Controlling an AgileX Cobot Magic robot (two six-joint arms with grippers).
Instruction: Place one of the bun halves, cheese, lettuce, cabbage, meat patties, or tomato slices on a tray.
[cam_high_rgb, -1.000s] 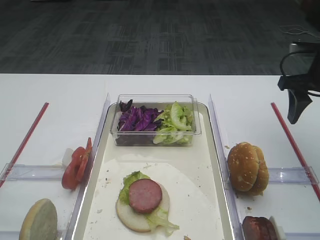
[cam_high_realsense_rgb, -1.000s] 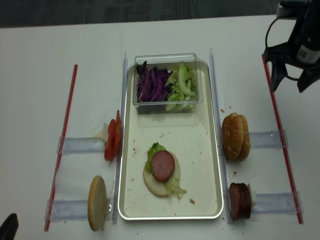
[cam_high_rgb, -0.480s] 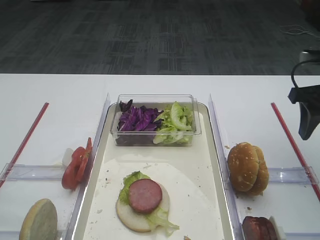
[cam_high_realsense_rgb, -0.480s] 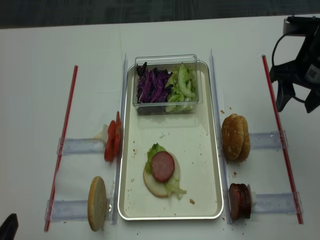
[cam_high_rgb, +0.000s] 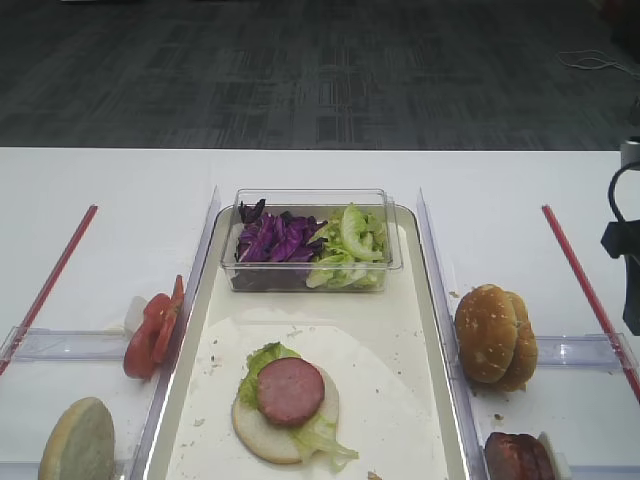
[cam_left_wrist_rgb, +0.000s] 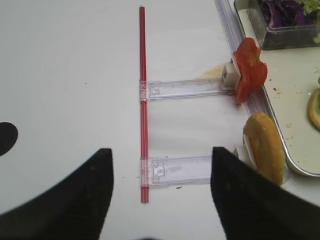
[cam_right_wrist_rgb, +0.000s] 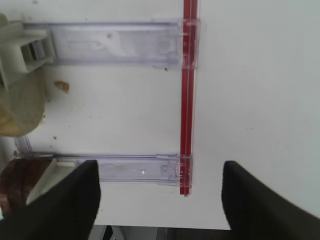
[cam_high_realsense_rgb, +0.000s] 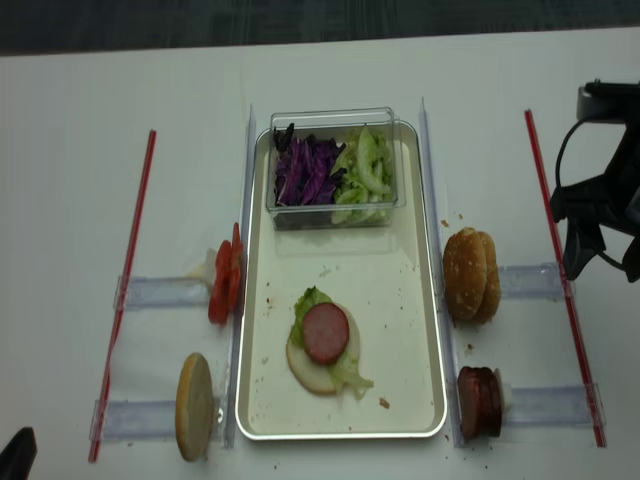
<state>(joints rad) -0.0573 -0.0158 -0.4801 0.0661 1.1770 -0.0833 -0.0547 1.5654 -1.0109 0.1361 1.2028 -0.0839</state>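
Right pincer hangs wide and empty over the worktop's right edge, beside the upright bun halves. Tray already carries bun, lettuce, patty; next up, likely reaching left for those buns.

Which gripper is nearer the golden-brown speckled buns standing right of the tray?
Right. The right gripper, open and empty, hovers just right of the golden-brown speckled buns. The left gripper is only a dark tip at the near left corner, far across the cream tray.
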